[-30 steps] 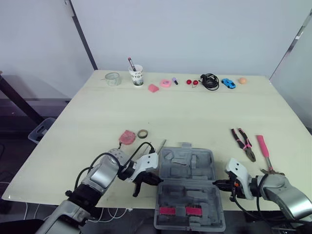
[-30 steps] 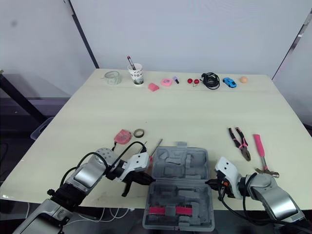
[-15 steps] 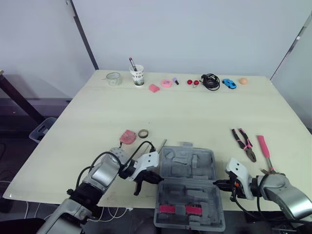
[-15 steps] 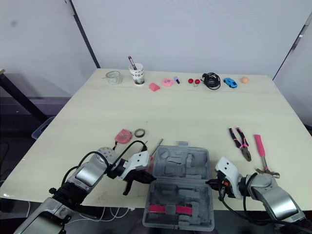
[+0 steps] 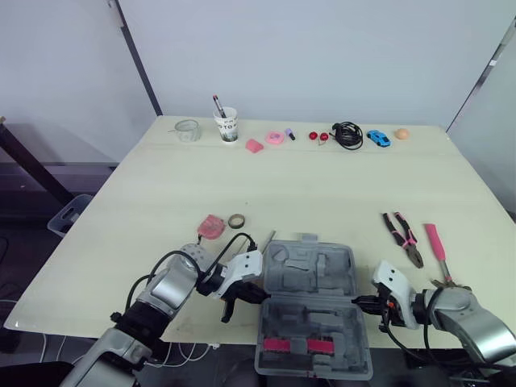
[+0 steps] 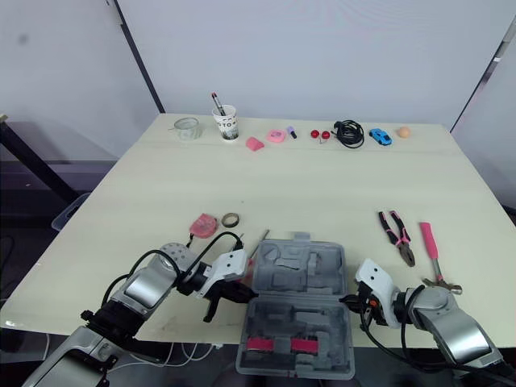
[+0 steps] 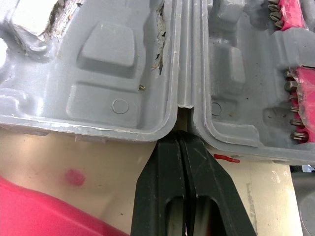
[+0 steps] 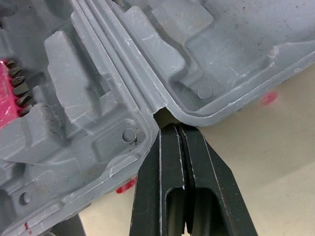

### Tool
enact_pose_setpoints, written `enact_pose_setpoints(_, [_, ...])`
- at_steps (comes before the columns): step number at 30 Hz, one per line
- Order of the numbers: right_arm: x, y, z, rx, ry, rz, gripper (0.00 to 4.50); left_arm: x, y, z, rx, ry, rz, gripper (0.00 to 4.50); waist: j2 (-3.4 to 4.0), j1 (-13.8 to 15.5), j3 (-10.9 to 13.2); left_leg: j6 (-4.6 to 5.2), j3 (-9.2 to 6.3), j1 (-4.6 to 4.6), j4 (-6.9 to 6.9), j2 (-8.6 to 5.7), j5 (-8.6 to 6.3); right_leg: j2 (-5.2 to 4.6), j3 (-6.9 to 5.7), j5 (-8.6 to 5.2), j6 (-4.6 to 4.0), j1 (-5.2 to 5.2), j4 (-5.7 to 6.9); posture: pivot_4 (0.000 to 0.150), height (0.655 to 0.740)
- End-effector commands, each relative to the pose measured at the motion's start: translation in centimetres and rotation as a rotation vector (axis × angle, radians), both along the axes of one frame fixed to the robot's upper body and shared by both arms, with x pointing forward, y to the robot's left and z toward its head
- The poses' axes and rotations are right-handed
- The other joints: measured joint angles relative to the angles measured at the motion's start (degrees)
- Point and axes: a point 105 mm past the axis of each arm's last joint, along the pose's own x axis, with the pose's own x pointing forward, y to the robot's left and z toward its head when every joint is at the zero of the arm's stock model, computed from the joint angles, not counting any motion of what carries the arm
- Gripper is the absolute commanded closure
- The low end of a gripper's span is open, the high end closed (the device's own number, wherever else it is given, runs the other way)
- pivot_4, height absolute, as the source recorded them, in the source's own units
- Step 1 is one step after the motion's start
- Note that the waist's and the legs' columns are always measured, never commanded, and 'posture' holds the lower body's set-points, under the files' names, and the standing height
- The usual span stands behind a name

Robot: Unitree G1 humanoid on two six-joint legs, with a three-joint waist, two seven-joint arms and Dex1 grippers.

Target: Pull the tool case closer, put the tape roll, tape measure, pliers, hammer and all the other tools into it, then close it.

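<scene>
The grey tool case (image 5: 310, 302) lies open at the table's near edge, its front half with pink bit holders (image 5: 294, 347) overhanging. My left gripper (image 5: 255, 295) is shut, its tips (image 7: 181, 135) pressed into the hinge notch on the case's left side. At the right-side hinge notch my right gripper (image 5: 361, 305) is likewise shut, tips (image 8: 178, 129) against the case. A tape roll (image 5: 236, 221) and a red tape measure (image 5: 211, 226) lie left of the case's far side. Pliers (image 5: 403, 239) and a pink-handled hammer (image 5: 439, 254) lie to the right. A thin metal tool (image 5: 267, 240) rests by the case's far left corner.
Along the table's far edge stand a glass jar (image 5: 186, 130), a paper cup with a pen (image 5: 227, 125), small pink items (image 5: 273, 138), a black cable (image 5: 347, 134), a blue toy car (image 5: 377, 138) and an orange ball (image 5: 401, 134). Wide bare tabletop (image 5: 322, 189) lies between.
</scene>
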Motion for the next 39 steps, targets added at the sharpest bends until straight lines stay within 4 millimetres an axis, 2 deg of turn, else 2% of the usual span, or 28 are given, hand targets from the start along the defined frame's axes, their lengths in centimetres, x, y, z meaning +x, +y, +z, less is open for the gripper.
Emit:
enact_pose_setpoints(1, [0.1,0.7,0.5,0.017,-0.028,0.036,4.50,0.1,-0.6,0.4,-0.013,-0.024,-0.029,4.44,0.00,0.0,0.0,0.00,0.00,0.00,0.00,0.00,0.00,0.00,0.00,0.00,0.00,0.00,0.00,0.150,0.7400])
enact_pose_setpoints(12, [-0.2,0.7,0.4,0.020,-0.006,0.051,4.50,0.8,-0.4,0.5,-0.016,-0.047,-0.005,4.44,0.00,0.0,0.0,0.00,-0.01,0.00,0.00,0.00,0.00,0.00,-0.01,0.00,0.00,0.00,0.00,0.150,0.7400])
enact_pose_setpoints(21, [-0.1,0.3,0.3,0.005,-0.010,0.040,4.50,-0.2,-0.4,0.2,-0.011,-0.012,-0.036,4.44,0.00,0.0,0.0,0.00,-0.01,0.00,0.00,0.00,0.00,0.01,0.00,0.00,0.00,0.00,0.00,0.150,0.7400])
enact_pose_setpoints(39, [0.1,0.5,0.1,-0.001,-0.012,0.046,4.50,-0.5,-0.1,0.0,-0.002,0.002,-0.028,4.44,-0.01,0.0,0.0,0.00,-0.01,0.01,0.00,0.00,0.00,0.01,0.00,0.00,0.00,0.00,0.00,0.150,0.7400])
